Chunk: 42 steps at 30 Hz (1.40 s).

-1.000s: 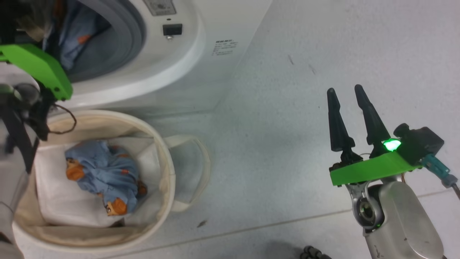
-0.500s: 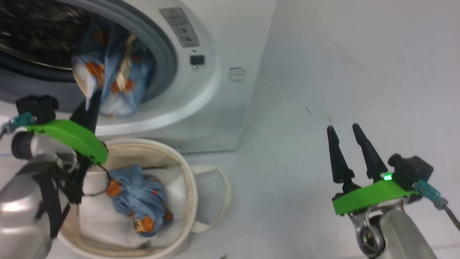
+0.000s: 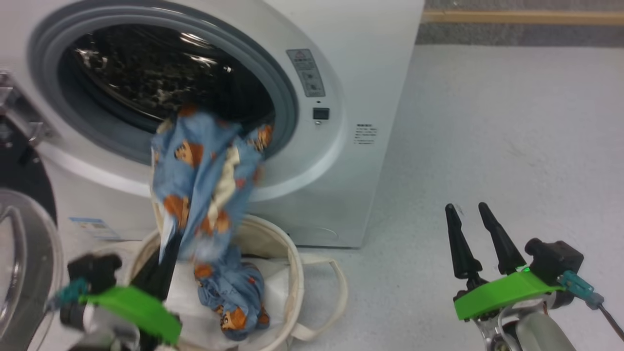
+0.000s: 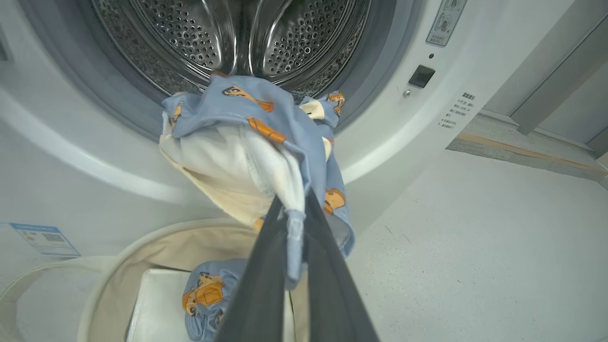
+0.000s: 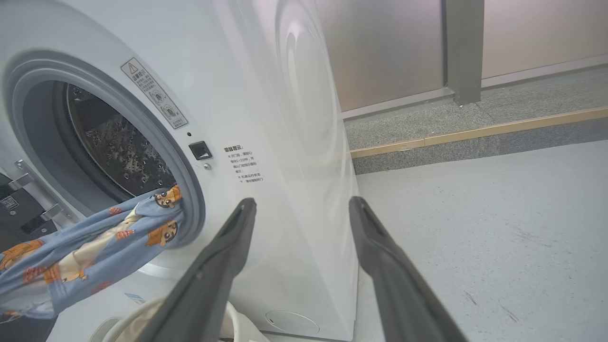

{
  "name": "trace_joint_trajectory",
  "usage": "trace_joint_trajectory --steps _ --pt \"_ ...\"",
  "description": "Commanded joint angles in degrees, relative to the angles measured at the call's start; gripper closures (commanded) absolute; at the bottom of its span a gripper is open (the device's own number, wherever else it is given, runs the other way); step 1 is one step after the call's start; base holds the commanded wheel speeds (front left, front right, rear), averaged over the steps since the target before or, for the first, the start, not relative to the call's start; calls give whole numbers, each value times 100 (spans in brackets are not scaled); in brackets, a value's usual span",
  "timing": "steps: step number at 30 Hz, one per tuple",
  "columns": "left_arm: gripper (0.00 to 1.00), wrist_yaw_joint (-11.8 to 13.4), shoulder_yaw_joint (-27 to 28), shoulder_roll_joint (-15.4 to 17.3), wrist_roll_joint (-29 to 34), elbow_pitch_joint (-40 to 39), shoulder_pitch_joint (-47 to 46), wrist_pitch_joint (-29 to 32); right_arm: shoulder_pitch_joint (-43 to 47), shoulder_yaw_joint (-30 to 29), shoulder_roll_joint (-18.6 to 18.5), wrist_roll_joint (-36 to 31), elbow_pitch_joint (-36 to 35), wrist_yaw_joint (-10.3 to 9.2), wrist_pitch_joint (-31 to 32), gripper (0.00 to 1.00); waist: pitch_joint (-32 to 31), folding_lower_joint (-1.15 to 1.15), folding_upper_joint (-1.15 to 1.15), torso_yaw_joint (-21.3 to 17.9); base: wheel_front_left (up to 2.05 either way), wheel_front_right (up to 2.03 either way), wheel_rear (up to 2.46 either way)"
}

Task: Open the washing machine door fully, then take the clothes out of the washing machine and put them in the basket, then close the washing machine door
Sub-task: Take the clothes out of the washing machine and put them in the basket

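**Item:** clothes [image 3: 204, 165], blue printed piece with cream lining.
**Location:** hanging above the basket [image 3: 292, 258], upper end at the mouth of the washing machine [image 3: 370, 73] behind the basket.
**Holder:** left gripper [image 4: 292, 223], clamped tight on a lower fold.
**Right gripper** [image 3: 465, 207]**:** spread wide, empty, well right of the basket.
**Hazard:** the trailing end may snag on the drum seal, or drape outside the basket if released off-centre.

head looks down, wrists low, close — all share washing machine [image 3: 370, 73]
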Motion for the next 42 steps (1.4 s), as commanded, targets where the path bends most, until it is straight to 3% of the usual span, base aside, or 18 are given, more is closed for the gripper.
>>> trace_joint_trajectory --steps 1,8,12,17,22,28,35,42 --pt "100 130 378 350 21 -382 -31 -69 -25 117 7 24 -168 6 -70 0 -83 0 0 97 0 0 0" --pt "100 529 209 581 -100 -1182 879 284 -25 139 -6 15 -184 6 -70 0 -63 0 0 147 0 0 0" --pt "100 614 61 511 -58 -896 910 451 -91 158 -36 6 -210 6 -70 0 31 0 0 103 0 0 0" --pt "100 355 -10 166 -200 -27 637 505 -193 157 -67 -16 -257 6 -70 0 261 0 0 9 0 0 0" --pt "100 -116 -98 -314 -377 1330 172 614 -310 120 -101 -46 -325 6 -70 0 562 0 0 -129 0 0 0" --pt "100 -477 -113 -811 -524 2901 -533 614 -449 54 -151 -102 -447 6 -70 0 991 0 0 -278 0 0 0" --pt "100 -603 -60 -1116 -692 4024 -1172 558 -595 -7 -172 -158 -620 6 -70 0 1466 0 0 -425 0 0 0" --pt "100 -627 -32 -1210 -856 4675 -1597 574 -732 -35 -140 -199 -792 6 -70 0 1951 0 0 -608 0 0 0"
